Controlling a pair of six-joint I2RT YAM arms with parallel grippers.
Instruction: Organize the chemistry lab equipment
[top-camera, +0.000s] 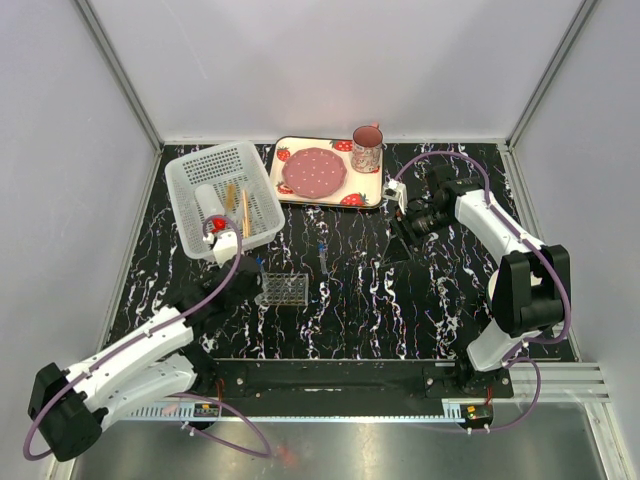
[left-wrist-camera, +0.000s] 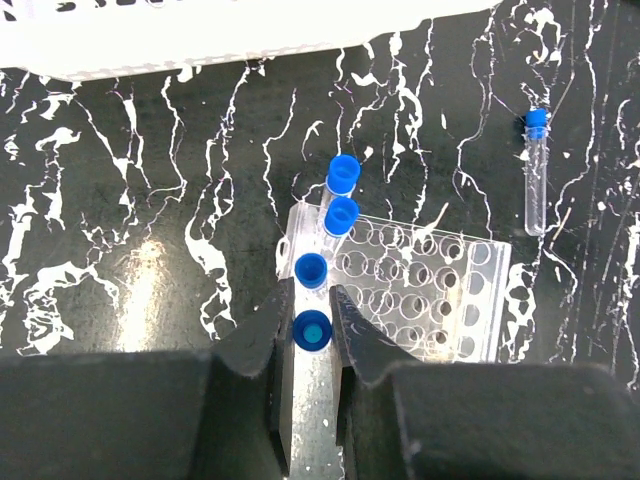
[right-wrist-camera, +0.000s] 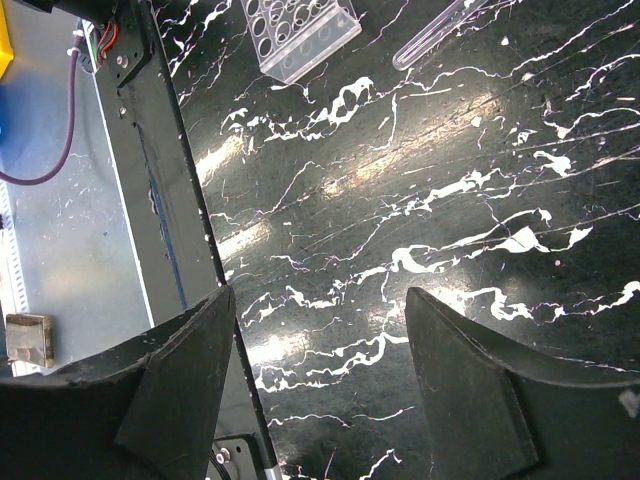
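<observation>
Task judged partly done. Three thin blue-capped tubes (left-wrist-camera: 341, 215) stood in the clear plastic grid rack (left-wrist-camera: 430, 290). The left gripper (left-wrist-camera: 311, 300) pinched a fourth tube (left-wrist-camera: 312, 331) over the rack's corner. One loose tube (left-wrist-camera: 537, 170) lay beside the rack. The right gripper (right-wrist-camera: 320, 300) gaped wide, empty. The small white red-capped bottle (top-camera: 213, 222) and tan wooden sticks (top-camera: 244, 212) lay in a white perforated basket (top-camera: 190, 215). The black white-veined tabletop (top-camera: 400, 300) sat within pale walls (top-camera: 60, 150).
</observation>
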